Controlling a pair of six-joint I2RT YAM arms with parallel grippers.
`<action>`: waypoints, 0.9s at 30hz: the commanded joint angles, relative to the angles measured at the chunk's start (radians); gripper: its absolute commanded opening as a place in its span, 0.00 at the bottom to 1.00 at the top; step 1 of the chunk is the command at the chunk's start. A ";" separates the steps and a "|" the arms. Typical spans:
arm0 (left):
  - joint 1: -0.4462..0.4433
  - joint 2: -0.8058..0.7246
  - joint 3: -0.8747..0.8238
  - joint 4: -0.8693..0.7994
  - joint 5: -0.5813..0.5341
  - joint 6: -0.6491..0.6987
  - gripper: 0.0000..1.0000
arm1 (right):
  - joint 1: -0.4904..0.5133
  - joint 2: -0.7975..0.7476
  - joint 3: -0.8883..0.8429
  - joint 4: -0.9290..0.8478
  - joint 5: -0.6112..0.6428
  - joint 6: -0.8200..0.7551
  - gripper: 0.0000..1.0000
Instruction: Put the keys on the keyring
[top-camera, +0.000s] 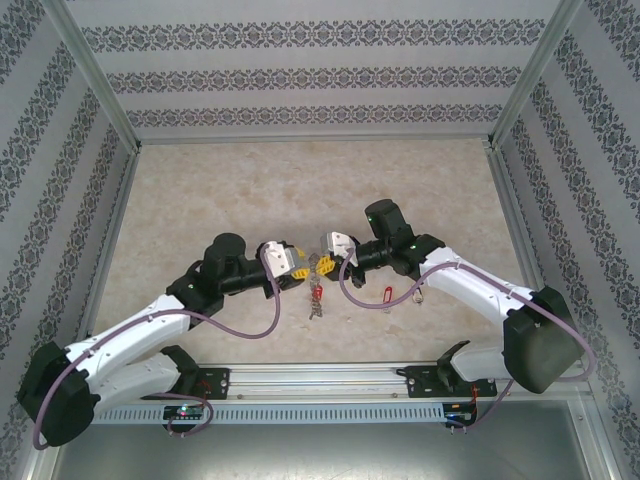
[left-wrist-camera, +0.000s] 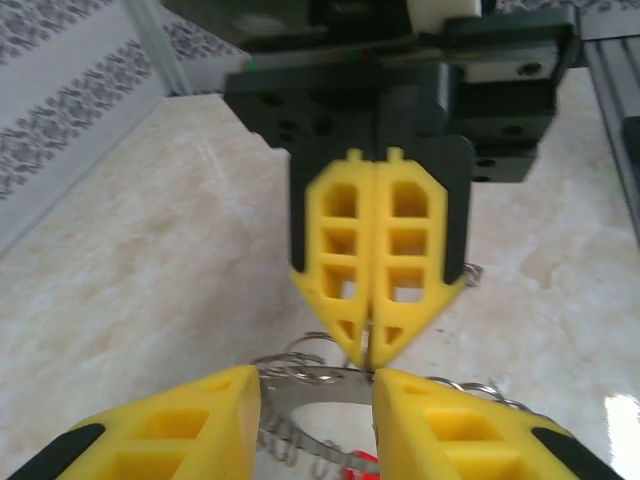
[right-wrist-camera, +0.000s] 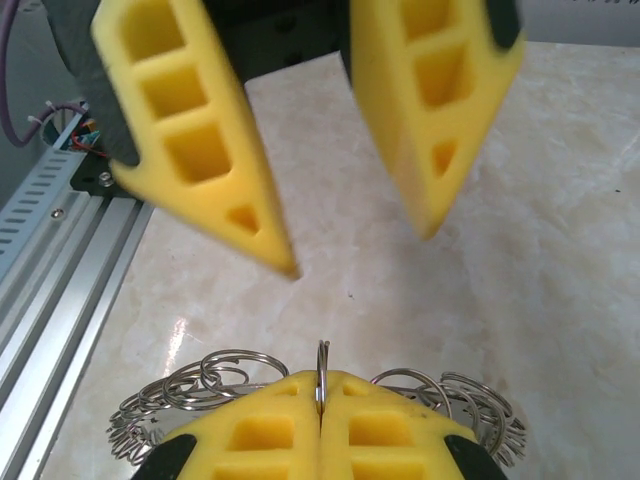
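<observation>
1. The keyring (left-wrist-camera: 310, 378), fringed all round with wire loops (right-wrist-camera: 235, 365), hangs near the middle of the desk (top-camera: 250, 190), toward its near edge. It hangs well above the surface.
2. My right tool (left-wrist-camera: 368, 350) is clenched on the keyring, with one thin wire pinched between its closed tips.
3. My left tool (right-wrist-camera: 360, 250) faces it from the opposite side. It is released, fingers apart with nothing between them, tips close above the ring.
4. A red-headed key (top-camera: 385, 293) lies loose on the desk beside my right arm, apart from the ring. Something red also shows beneath the ring, but it is too small to tell whether it is threaded on.
5. The likely risks:
   - The pinch is narrow, so a push from the left tool could twist the ring or slip it free.
   - The two tools are close enough to knock tips.
   - A loop could snag a finger.
   - A key this small could squirt out of a grasp.
</observation>
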 joint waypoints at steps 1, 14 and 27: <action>0.018 0.043 0.054 -0.043 0.101 -0.006 0.34 | 0.017 -0.025 -0.011 0.039 -0.006 -0.038 0.00; 0.034 0.112 0.079 -0.066 0.131 0.013 0.32 | 0.022 -0.030 -0.036 0.052 -0.013 -0.050 0.00; 0.034 0.168 0.116 -0.126 0.180 0.059 0.29 | 0.025 -0.030 -0.036 0.057 -0.016 -0.044 0.00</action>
